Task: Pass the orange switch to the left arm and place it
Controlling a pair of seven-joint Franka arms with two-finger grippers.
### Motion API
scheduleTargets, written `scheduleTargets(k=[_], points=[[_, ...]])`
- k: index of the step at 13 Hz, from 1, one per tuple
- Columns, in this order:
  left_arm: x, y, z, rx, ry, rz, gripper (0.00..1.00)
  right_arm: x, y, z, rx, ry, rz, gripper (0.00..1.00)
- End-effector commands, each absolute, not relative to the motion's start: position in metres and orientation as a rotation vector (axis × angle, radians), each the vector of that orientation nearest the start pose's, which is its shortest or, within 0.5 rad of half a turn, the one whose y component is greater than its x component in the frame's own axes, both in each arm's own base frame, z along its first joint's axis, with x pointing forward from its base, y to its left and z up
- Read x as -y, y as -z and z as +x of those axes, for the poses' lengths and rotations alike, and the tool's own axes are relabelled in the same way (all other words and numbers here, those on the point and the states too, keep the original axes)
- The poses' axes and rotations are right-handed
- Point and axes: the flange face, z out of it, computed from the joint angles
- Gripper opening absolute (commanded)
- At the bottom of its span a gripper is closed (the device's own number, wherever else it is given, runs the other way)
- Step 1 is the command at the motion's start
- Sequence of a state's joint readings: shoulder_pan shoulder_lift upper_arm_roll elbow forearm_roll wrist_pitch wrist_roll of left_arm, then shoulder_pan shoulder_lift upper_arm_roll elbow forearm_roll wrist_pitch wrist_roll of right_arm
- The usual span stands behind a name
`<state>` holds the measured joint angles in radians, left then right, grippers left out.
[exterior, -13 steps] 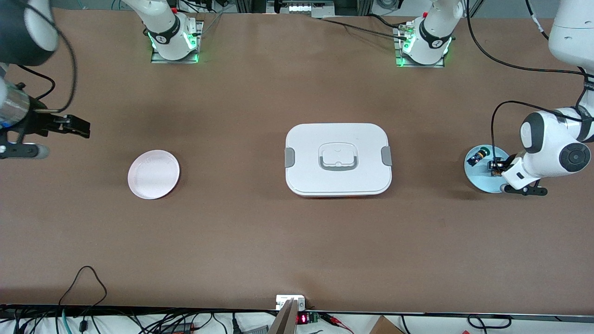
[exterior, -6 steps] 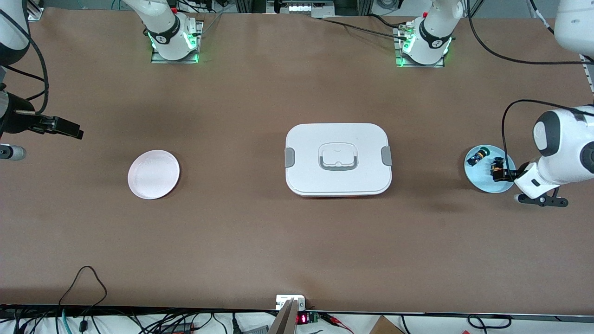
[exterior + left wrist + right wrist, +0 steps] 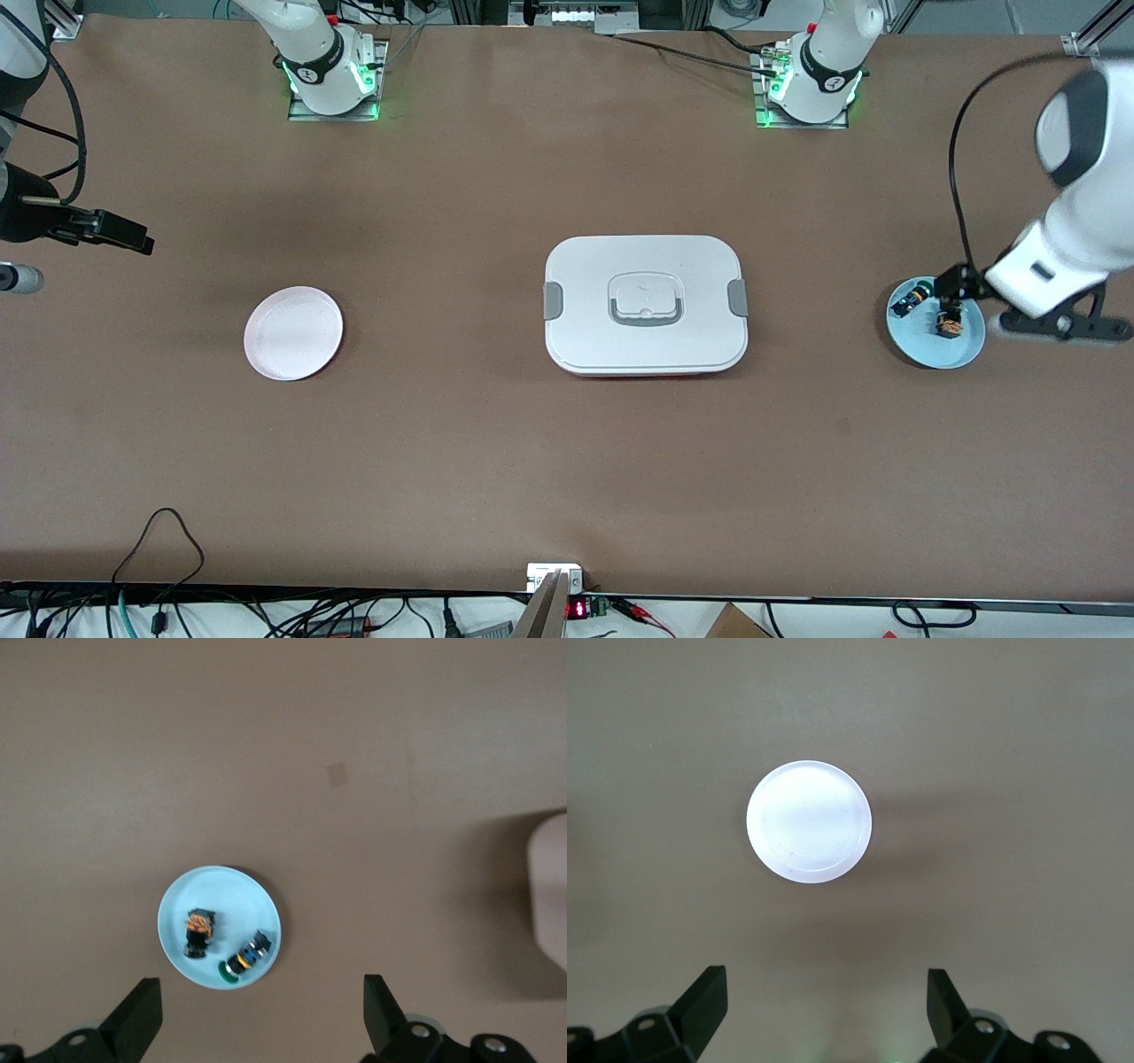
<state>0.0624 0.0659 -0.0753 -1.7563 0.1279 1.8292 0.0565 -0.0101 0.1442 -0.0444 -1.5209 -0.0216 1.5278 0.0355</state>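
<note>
The switch [image 3: 948, 324] lies on its side on the blue plate [image 3: 961, 354] at the left arm's end of the table, already placed. If it ever had to be picked up again, the left gripper [image 3: 257, 1014] should come straight down over it with one finger on each flank of the black body, turned so the jaws close across the barrel and not along it. It should stay clear of the blue-and-green part [image 3: 905, 303], which sits on the same plate, just beside the switch but apart from it. A centred grip on the body seems safest, since so small a piece could roll or tip out. The switch is already in its place and need not pass over or around the box [image 3: 645, 304], which stands mid-table between the two plates.

The switch is a very small black cylinder with an orange, striped-looking end [image 3: 200, 923]; finer detail is too small to tell.

The left gripper hangs in the air above the plate's edge, jaws spread wide and holding nothing. The right gripper [image 3: 824, 1014] waits over the table near the white plate [image 3: 293, 332] at the right arm's end, jaws also wide and empty. That plate holds nothing.
</note>
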Motion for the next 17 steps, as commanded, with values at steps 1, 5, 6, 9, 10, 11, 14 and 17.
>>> scheduleTargets(k=[1, 5, 6, 9, 10, 11, 14, 17], points=[[0.008, -0.559, 0.549, -0.106, 0.002, -3.051, 1.0, 0.042, -0.566, 0.577, -0.12, -0.241, -3.155, 1.0], [0.011, -0.581, 0.534, -0.023, -0.075, -3.142, 1.0, 0.043, -0.559, 0.558, -0.099, -0.176, -3.158, 1.0], [0.014, -0.584, 0.533, -0.018, -0.073, -3.143, 1.0, 0.043, -0.56, 0.556, -0.094, -0.167, -3.158, 1.0], [0.022, -0.585, 0.533, 0.016, -0.073, -3.143, 1.0, 0.041, -0.574, 0.551, -0.089, -0.136, -3.165, 1.0], [0.033, -0.587, 0.533, -0.01, -0.066, -3.142, 1.0, 0.041, -0.581, 0.549, -0.092, -0.118, -3.161, 1.0], [0.037, -0.595, 0.534, 0.001, -0.042, -3.142, 1.0, 0.041, -0.582, 0.548, -0.092, -0.115, -3.159, 1.0], [0.038, -0.597, 0.535, 0.006, -0.041, -3.138, 1.0, 0.039, -0.583, 0.547, -0.083, -0.13, -3.16, 1.0], [0.039, -0.593, 0.538, -0.01, -0.056, -3.122, 1.0, 0.041, -0.588, 0.551, -0.096, -0.117, -3.155, 1.0]])
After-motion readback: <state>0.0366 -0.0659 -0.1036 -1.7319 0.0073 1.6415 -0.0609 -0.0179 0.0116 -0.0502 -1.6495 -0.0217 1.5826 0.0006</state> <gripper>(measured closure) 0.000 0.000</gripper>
